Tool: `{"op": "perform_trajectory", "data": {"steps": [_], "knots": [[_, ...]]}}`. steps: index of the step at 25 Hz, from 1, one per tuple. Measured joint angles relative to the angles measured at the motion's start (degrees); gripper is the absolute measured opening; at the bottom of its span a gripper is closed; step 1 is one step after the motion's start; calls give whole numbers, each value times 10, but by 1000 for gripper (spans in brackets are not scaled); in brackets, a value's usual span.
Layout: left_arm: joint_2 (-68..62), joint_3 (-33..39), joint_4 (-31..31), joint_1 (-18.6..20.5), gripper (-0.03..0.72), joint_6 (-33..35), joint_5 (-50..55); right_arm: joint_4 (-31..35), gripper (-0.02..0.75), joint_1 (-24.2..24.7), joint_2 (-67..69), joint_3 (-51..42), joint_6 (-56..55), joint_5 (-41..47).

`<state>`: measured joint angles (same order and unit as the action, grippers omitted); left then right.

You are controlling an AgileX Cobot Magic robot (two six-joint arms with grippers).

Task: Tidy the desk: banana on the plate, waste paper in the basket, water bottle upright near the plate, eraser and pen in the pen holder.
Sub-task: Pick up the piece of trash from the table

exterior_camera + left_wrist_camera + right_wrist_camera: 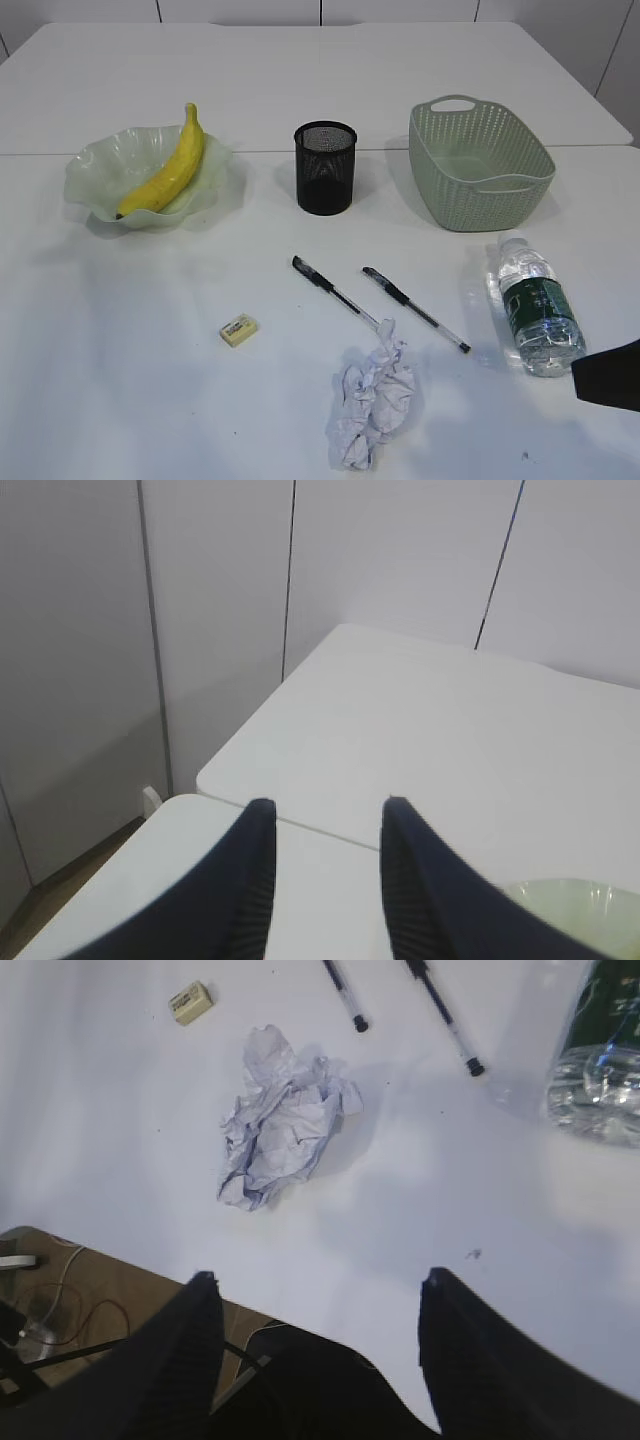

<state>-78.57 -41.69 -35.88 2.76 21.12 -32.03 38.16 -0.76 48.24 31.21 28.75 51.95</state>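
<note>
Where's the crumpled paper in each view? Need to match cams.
Exterior: paper at bottom centre, just below the two pens' near ends.
Left wrist: not in it.
Right wrist: paper at upper centre-left, ahead of the open jaws.
Shared landmark: eraser, left of the paper in both.

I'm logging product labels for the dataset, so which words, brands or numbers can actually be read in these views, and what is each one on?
No text reads clearly in any view.
Water bottle: dark green label with pale print, too small and blurred to read.
Eraser: yellowish sleeve with dark marks, too small to read.
The two pens, pen holder, basket, plate and crumpled paper: no lettering visible.
</note>
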Motion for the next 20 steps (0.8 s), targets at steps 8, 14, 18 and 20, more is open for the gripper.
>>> {"op": "perform_trajectory", "data": {"steps": [8,14,18,20], "knots": [[8,14,11,0,244,0,15,136,465,0,75,0,34,-7],[8,14,13,0,244,0,30,215,465,0,114,0,64,-13],[8,14,13,0,244,0,30,226,465,-1,152,0,70,-16],[8,14,13,0,244,0,30,229,465,-1,174,0,71,-17]]}}
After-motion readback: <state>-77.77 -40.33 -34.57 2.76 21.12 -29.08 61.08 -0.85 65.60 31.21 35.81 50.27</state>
